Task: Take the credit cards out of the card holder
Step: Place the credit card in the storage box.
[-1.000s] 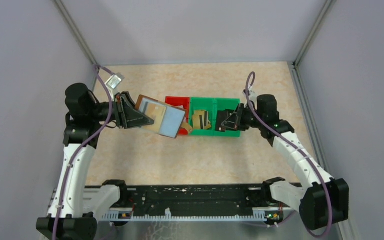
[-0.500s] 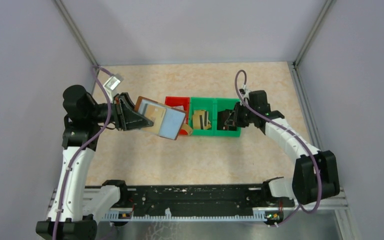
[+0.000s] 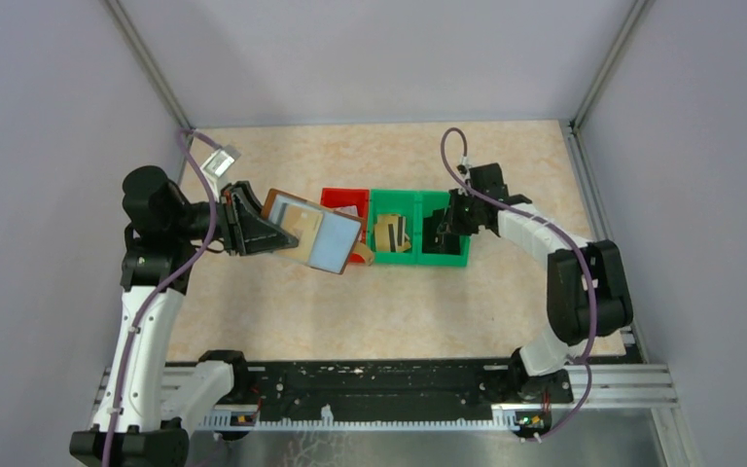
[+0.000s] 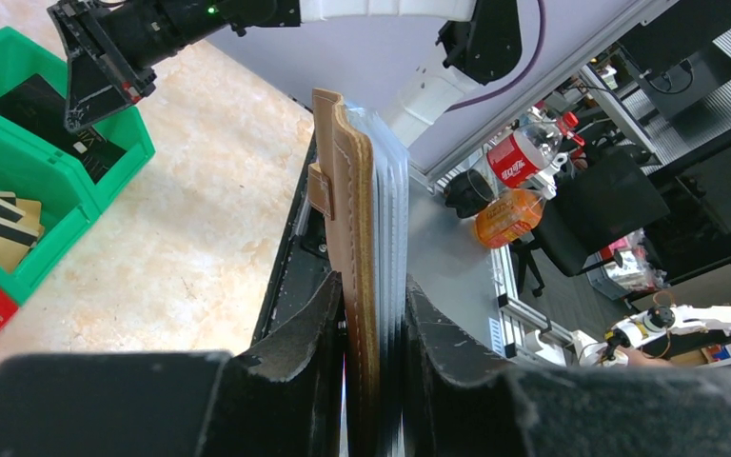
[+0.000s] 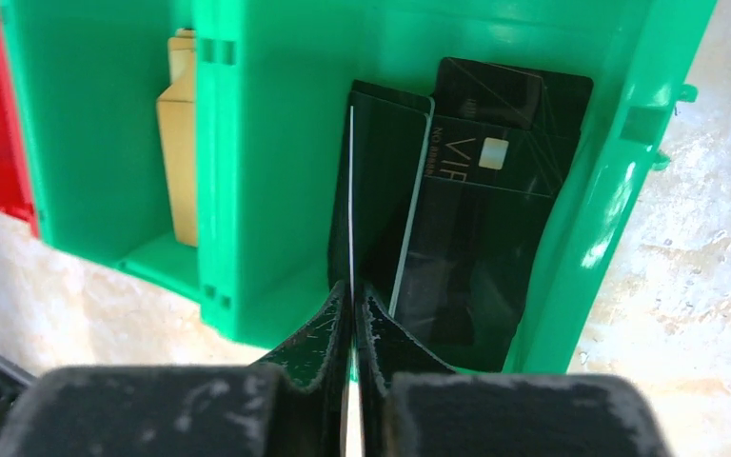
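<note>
My left gripper (image 3: 277, 233) is shut on the brown card holder (image 3: 316, 232) and holds it open in the air left of the bins; its pale blue inside faces up, with a gold card (image 3: 299, 222) in a pocket. In the left wrist view the holder (image 4: 357, 219) stands edge-on between the fingers of that gripper (image 4: 373, 286). My right gripper (image 3: 440, 232) is over the right green bin. In the right wrist view this gripper (image 5: 353, 286) is shut on a dark card (image 5: 378, 181), seen nearly edge-on. Another dark card (image 5: 495, 209) lies in that bin.
Two joined green bins (image 3: 418, 202) and a red bin (image 3: 345, 198) stand mid-table. Gold cards with a dark stripe (image 3: 392, 233) lie in the left green bin, also showing in the right wrist view (image 5: 179, 152). A small whitish part of my left arm shows at the back left.
My right arm has folded in, its elbow swinging up and left, and its gripper has come down over the right green bin. The left arm and card holder have hardly moved.
</note>
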Robot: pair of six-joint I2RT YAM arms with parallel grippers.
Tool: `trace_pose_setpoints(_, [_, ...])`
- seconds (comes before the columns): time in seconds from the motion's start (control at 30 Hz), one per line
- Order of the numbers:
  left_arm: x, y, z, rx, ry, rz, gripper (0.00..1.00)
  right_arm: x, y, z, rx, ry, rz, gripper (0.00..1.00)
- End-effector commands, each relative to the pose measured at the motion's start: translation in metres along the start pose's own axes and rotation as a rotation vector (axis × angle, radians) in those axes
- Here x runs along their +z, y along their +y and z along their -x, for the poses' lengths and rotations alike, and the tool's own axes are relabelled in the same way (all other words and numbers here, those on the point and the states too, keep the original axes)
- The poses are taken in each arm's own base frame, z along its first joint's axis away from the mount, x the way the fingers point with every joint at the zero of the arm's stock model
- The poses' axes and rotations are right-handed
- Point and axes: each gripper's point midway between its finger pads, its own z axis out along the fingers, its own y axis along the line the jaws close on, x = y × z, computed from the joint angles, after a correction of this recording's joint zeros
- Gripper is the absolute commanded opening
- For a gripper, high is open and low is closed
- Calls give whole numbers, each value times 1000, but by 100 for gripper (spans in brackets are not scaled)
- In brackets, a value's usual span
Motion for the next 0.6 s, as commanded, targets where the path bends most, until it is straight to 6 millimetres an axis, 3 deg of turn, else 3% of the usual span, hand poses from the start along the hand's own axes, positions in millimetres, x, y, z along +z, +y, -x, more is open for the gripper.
trace_pose_setpoints(0.0, [-1,-15,1,60,9,-24,0,2,2,32,-23,-81,-16,8])
trace_pose_setpoints(0.17, [-1,-13,2,61,6,-20,0,-21,13,54,-31,-166,-15,30])
trace_pose_setpoints(0.33, [-1,-10,1,62,4,-14,0,-81,50,93,-58,-335,45,41])
trace_pose_setpoints(0.47, [-1,-7,-1,83,5,-8,0,-147,118,113,-129,-478,283,60])
trace_pose_setpoints(0.57, [-1,-6,-4,111,7,-6,0,-202,190,106,-226,-562,564,79])
